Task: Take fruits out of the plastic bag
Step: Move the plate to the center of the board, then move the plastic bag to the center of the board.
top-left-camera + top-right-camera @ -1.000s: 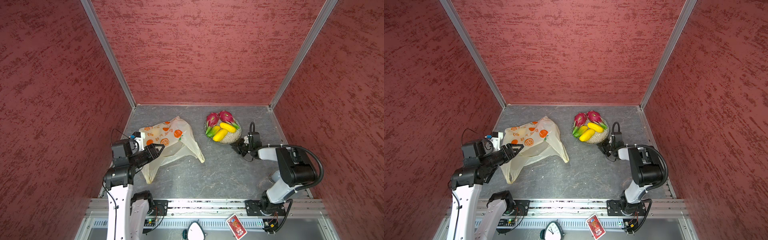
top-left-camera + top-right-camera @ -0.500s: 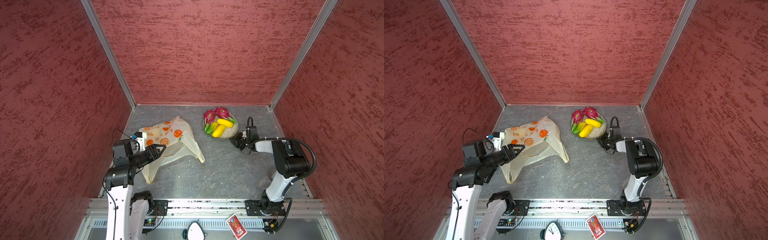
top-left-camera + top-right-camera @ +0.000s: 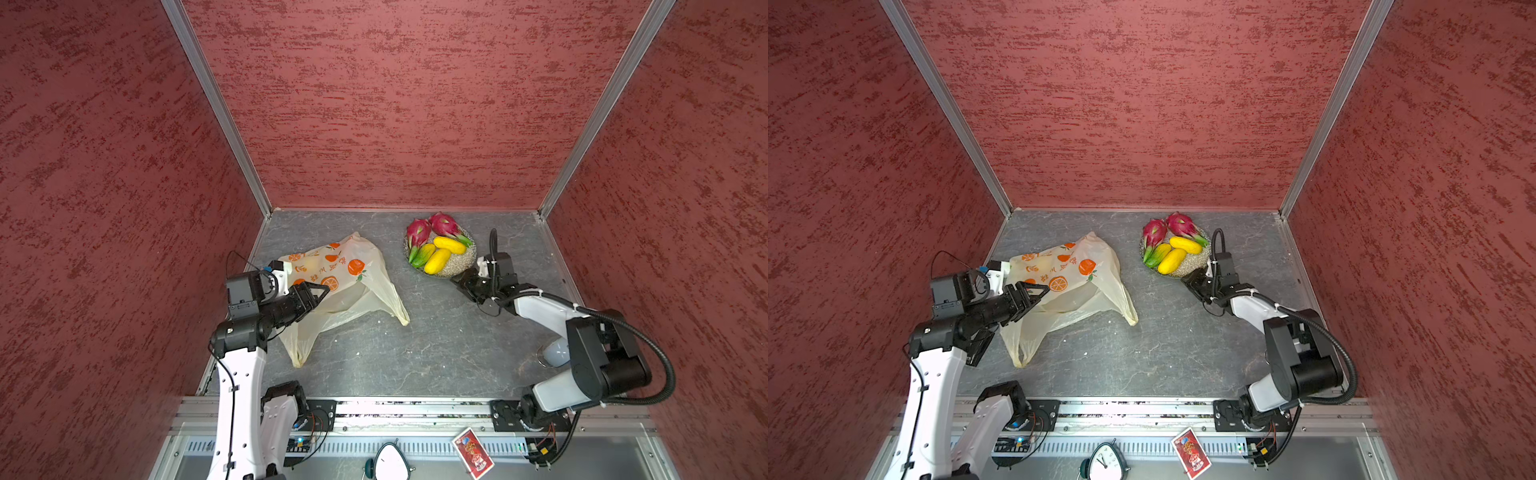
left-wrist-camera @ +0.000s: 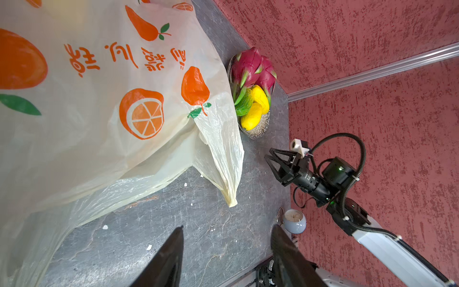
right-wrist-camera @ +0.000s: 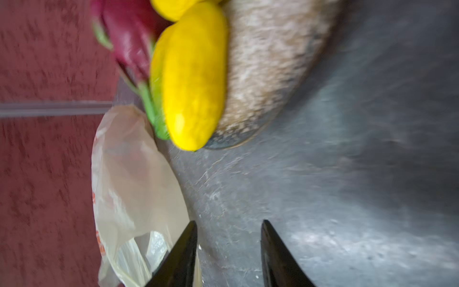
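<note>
The plastic bag [image 3: 349, 286] [image 3: 1075, 286] [image 4: 99, 104] lies crumpled at the left of the floor, with a pale yellow lump showing faintly through it [image 3: 309, 264]. My left gripper [image 3: 322, 291] [image 3: 1042, 291] [image 4: 227, 226] hangs open over the bag's near edge, with only floor between its fingers. Two dragon fruits [image 3: 417, 230] [image 3: 444, 224], two yellow mangoes [image 3: 436, 261] [image 5: 191, 82] and a green-yellow mango [image 3: 423, 254] lie on a speckled plate [image 3: 463, 262] [image 3: 1196, 264]. My right gripper [image 3: 461, 282] [image 3: 1190, 282] [image 5: 228, 222] is open and empty just short of the plate's near rim.
A pale blue mug [image 3: 555, 351] [image 4: 294, 220] stands by the right wall behind the right arm. Red walls close in the back and both sides. A small clock [image 3: 1104, 461] and a red card [image 3: 473, 453] lie on the front ledge.
The plate of fruits has slid a little toward the back wall along with my right gripper. The right jaws have widened and now stand off the rim. The left arm has stayed put.
</note>
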You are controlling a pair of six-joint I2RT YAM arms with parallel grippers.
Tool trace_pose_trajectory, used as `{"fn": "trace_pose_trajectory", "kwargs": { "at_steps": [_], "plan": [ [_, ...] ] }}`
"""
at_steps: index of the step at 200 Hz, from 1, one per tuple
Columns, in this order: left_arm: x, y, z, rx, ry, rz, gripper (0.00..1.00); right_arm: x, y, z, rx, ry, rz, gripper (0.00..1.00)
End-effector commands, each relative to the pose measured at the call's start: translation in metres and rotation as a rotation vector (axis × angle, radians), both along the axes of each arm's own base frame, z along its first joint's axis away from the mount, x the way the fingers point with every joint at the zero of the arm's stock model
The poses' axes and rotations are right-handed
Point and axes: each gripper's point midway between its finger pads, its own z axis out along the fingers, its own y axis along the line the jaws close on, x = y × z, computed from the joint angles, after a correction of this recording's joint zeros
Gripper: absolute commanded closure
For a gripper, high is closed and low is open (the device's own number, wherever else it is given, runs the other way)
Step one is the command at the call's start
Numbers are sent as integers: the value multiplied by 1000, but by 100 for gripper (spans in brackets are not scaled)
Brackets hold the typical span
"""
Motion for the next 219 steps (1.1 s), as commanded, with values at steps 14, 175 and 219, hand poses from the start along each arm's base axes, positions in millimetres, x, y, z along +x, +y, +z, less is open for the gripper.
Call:
{"fn": "trace_pose_trajectory", "kwargs": {
  "at_steps": [14, 175, 219],
  "plan": [
    [1, 0, 4, -7, -38, -17, 43, 8, 70, 53, -167, -187, 282, 49],
    [-6, -8, 12, 3, -90, -44, 42, 22, 217, 41, -158, -109, 567, 88],
    [-4, -8, 10, 3, -78, -46, 42, 37, 168, 67, -225, -166, 453, 98]
  ]
}}
